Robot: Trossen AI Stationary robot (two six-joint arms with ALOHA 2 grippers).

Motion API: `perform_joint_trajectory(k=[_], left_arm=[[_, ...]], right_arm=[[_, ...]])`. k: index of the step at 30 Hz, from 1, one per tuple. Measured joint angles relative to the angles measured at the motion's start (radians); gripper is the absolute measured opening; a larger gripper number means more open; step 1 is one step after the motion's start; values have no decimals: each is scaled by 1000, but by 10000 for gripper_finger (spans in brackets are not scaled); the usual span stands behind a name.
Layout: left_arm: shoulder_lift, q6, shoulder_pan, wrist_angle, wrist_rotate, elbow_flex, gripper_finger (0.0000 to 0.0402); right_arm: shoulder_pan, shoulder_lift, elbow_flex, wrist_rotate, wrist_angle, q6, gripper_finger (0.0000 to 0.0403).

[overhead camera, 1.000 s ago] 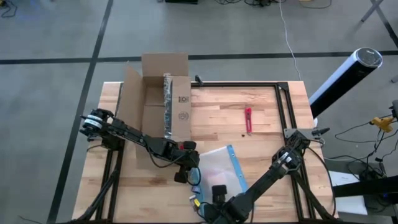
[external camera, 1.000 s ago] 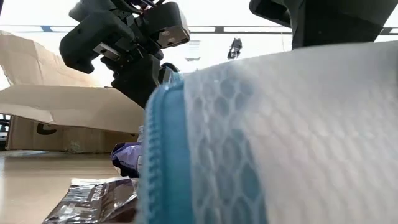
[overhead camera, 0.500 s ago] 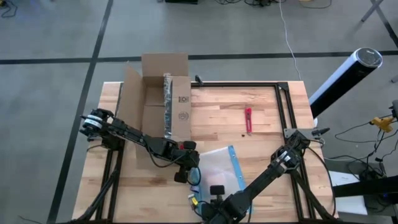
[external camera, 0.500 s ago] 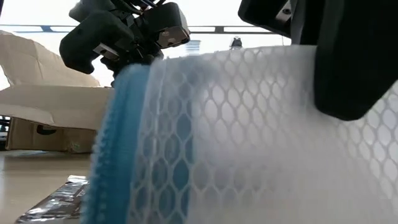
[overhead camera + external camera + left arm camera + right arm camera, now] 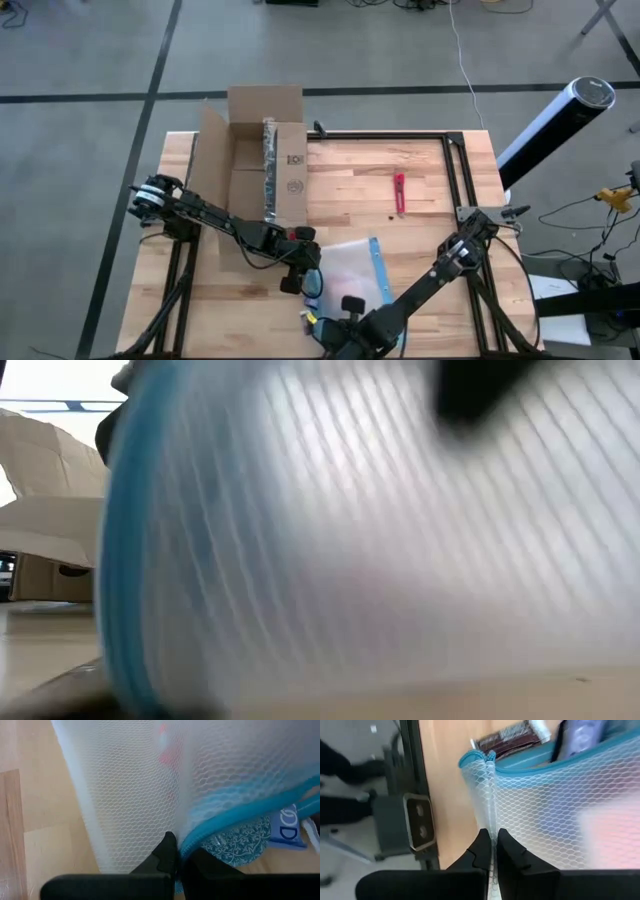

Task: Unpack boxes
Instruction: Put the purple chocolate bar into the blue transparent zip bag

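The brown cardboard box (image 5: 250, 160) stands open at the table's far left, flaps up. It also shows at the left of the low view as the box (image 5: 40, 510). Nearer the front, a clear mesh pouch (image 5: 355, 270) with a blue zipper edge (image 5: 378, 265) is held between both grippers. My left gripper (image 5: 308, 283) is shut on its left side and my right gripper (image 5: 340, 322) on its near end. Small packets (image 5: 510, 740) show at the pouch's blue mouth. The pouch (image 5: 380, 540) fills the low view, blurred. My left gripper pinches the pouch at its blue zipper edge (image 5: 192, 845) between its two shut fingers, with white mesh beside them. Patterned packets (image 5: 240, 837) lie just beyond the edge. My right gripper pinches a side seam of the mesh (image 5: 492, 820) between its two shut fingers, a short way below the pouch's blue-bound corner (image 5: 477, 757). The mesh stretches away from the fingers toward the open blue mouth.
A small red tool (image 5: 399, 192) lies on the wood right of the box. A black frame rail (image 5: 450, 160) runs along the far and right sides of the table. A white cylinder (image 5: 555, 125) stands off the table's right edge.
The pouch has turned slightly. In the low view it grows, sweeps leftward, covers the left gripper and blurs. My right gripper has shifted slightly away from the table's near edge with it. Both grippers stay shut on it.
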Motion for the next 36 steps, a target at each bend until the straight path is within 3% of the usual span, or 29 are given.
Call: perform_joint_trajectory(k=[11, 18, 28, 36], left_arm=[[-21, 0, 3, 5, -5, 5, 0], [-22, 16, 3, -25, -27, 55, 4], [-26, 125, 6, -151, -108, 147, 35], [-29, 140, 14, -189, -116, 188, 59]], right_arm=[[10, -120, 35, 242, -170, 261, 0], [26, -160, 35, 296, -256, 365, 0], [43, -231, 34, 390, -379, 487, 0], [53, -300, 34, 455, -511, 565, 0]])
